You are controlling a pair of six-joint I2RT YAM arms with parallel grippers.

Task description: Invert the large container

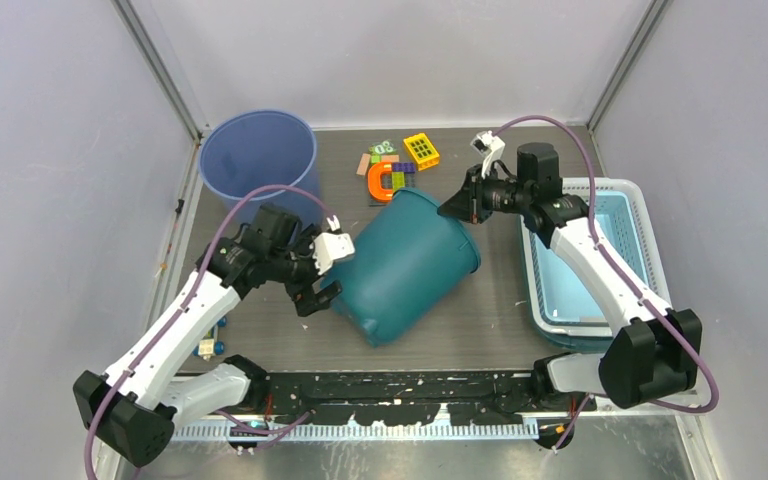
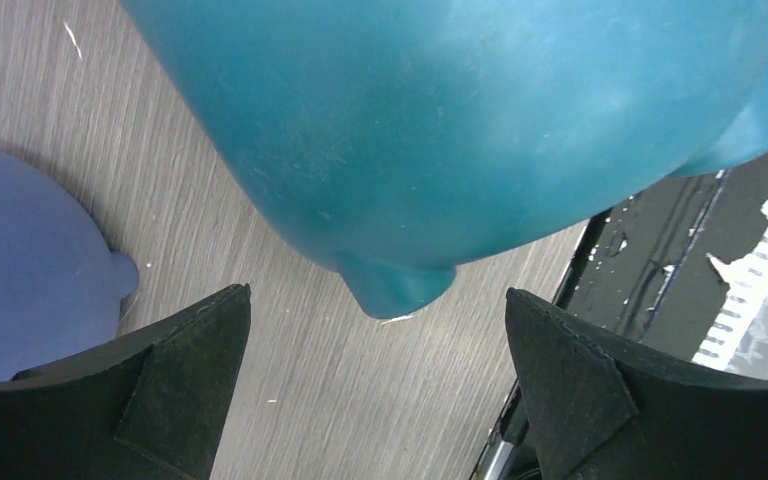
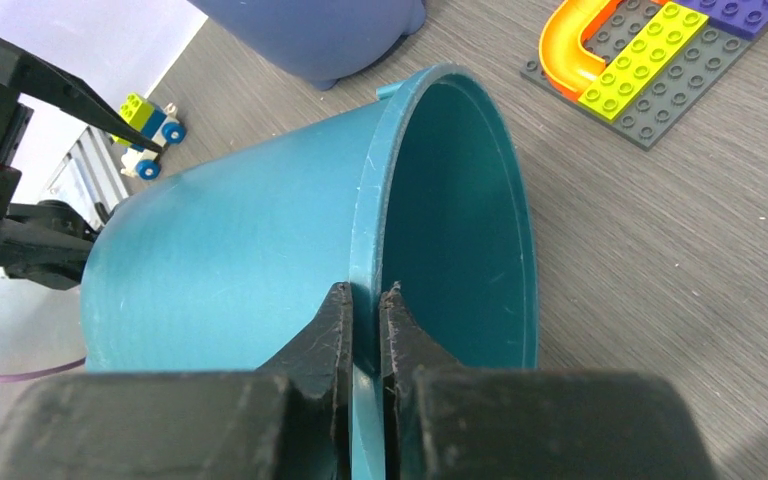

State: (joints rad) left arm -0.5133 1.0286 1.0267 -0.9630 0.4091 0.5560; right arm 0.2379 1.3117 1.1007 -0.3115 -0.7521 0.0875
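Bucket log: the bucket [image 1: 410, 265] lies on its side, half turned. The right end effector [image 3: 365, 310] is clamped on its rim [image 3: 362, 200]; the left end effector [image 2: 376, 295] is apart beside its base [image 1: 365, 322]. Next, probably: swing rim down.

Seen from above, the tipped teal container [image 1: 410, 265] is hemmed at 10 o'clock by the blue bucket [image 1: 258, 150], at 12 by loose bricks [image 1: 395, 172] and at 3 by the basket [image 1: 568, 300]. Bare table [image 1: 495, 300] is left open from 4 to 6 o'clock, between container and basket. A toy car [image 1: 210, 345] lies at 8.

Blue bucket [image 1: 258, 150], pale blue basket [image 1: 615, 186], toy bricks [image 1: 400, 168], small toy car [image 1: 210, 346]
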